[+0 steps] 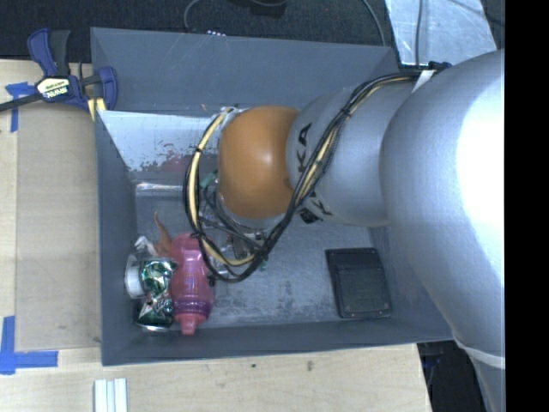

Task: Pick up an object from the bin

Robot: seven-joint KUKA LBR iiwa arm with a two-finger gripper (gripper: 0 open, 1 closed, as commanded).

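The arm (403, 153), grey and thick, is the part nearest the camera and enters to the right of the pink bottle (190, 283), covering much of the bin (257, 67). Its wrist carries the orange cover (255, 160), which sits above the pink bottle and slightly right of it. Yellow and black cables (199, 187) loop around this cover and hang down towards the pink bottle's upper end.

Beneath the cover, the pincer (225, 249) is low in the bin, just beside the pink bottle's upper right end. The cover and cables mask it. Whether it is spread or pressed together cannot be told, nor whether it touches the bottle.

On the bin floor, the pink bottle lies lengthwise near the left wall. A crushed can (153, 288), green and silver, lies against the pink bottle's left side. A black flat pad (358, 281) lies well apart, to the right of the pink bottle.
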